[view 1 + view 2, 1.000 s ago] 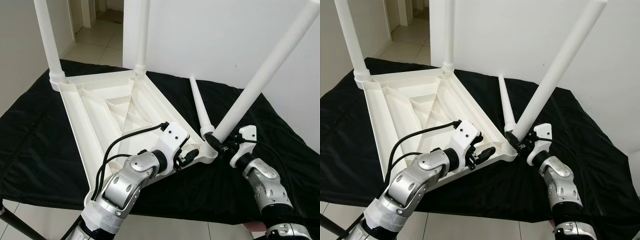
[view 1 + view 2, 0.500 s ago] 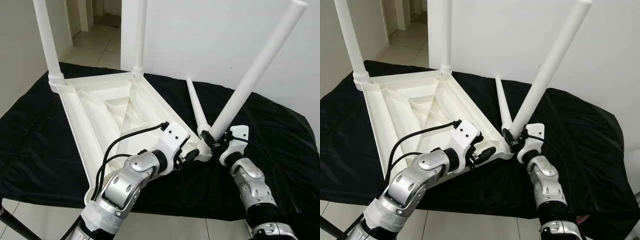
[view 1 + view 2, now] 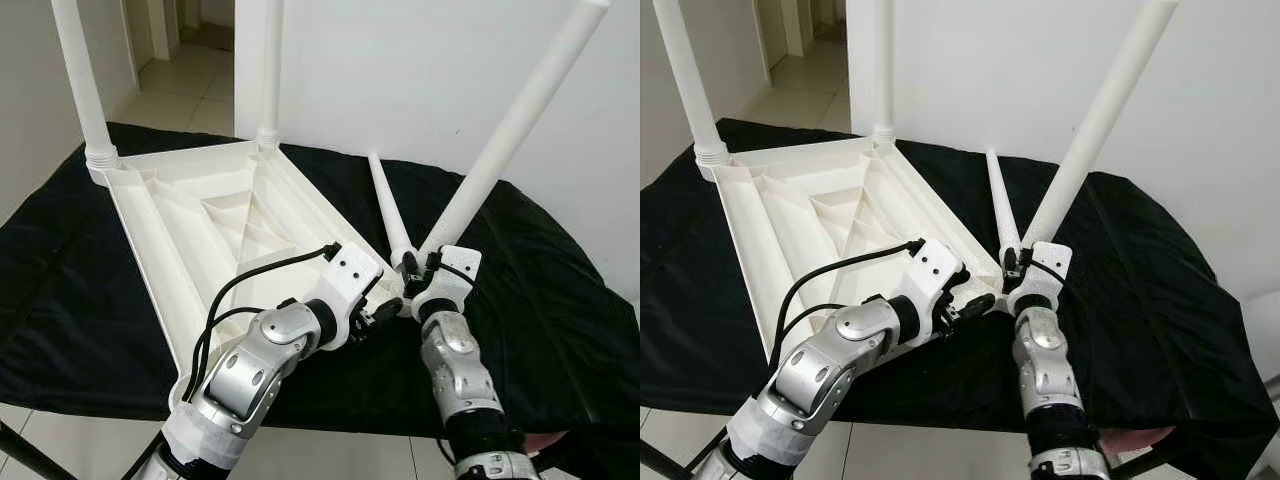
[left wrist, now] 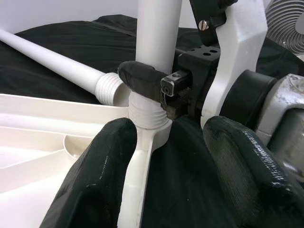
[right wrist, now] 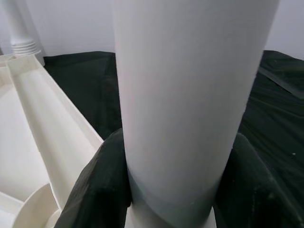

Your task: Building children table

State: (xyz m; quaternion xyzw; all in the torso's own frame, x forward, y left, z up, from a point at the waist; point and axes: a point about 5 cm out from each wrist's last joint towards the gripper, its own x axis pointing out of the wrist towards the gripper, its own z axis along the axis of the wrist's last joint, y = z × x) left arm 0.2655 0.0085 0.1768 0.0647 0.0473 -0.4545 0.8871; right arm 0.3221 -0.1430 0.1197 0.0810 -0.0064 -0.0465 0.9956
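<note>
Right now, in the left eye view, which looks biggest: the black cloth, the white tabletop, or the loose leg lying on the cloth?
1. Black cloth
2. Tabletop
3. Loose leg

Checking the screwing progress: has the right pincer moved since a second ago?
Yes. The right pincer, gripping the leg, swung leftward around the tabletop corner socket.

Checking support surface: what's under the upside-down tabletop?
A black cloth lies under the white tabletop and reaches past it on every side. Whatever carries the cloth is covered.
</note>
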